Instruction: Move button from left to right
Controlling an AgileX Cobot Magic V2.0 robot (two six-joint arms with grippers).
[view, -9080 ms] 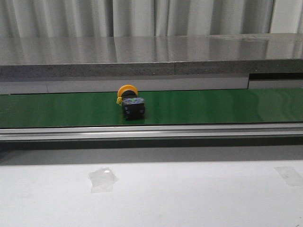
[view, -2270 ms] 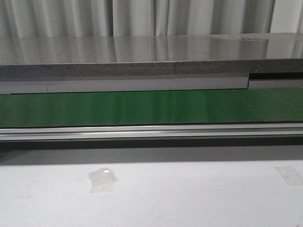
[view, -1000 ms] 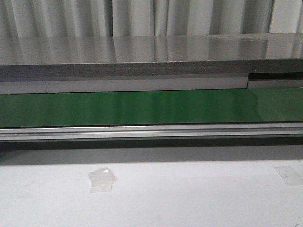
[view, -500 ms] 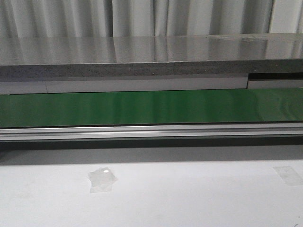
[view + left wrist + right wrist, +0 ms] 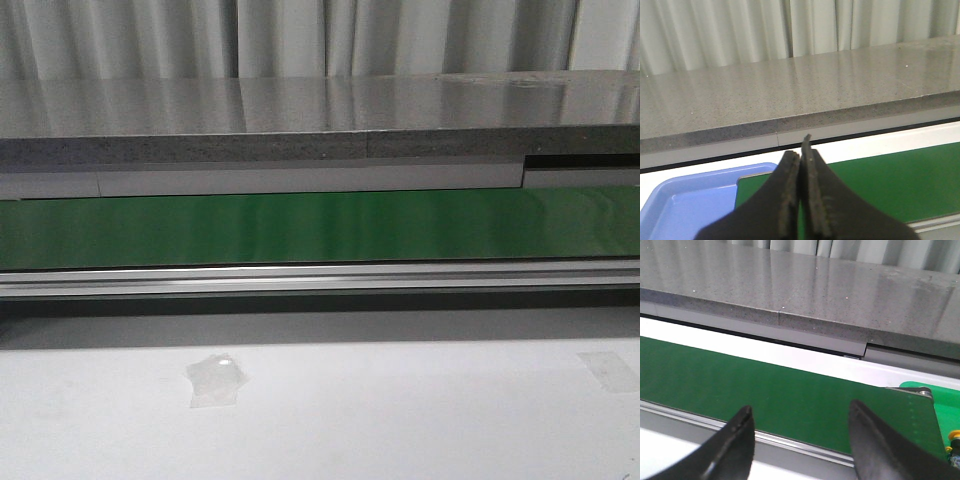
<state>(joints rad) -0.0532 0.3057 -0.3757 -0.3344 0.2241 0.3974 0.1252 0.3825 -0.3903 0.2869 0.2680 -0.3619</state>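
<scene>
The button shows only as a sliver at the edge of the right wrist view: a bit of yellow cap with a dark part under it. It lies on a light green surface just past the end of the green belt. My right gripper hangs open over the belt's near rail, well to the side of the button, with nothing between its fingers. My left gripper is shut with nothing in it, above the other end of the belt. In the front view the belt is bare and neither gripper shows.
A blue tray sits off the belt's left end. Behind the belt runs a grey stone ledge with curtains beyond. An aluminium rail borders the belt's near side, and the white table carries two tape patches.
The button stood on the belt in the front view 9.1 s ago and has gone from that view. Over the last 2.3 s nothing has visibly moved in the front view.
</scene>
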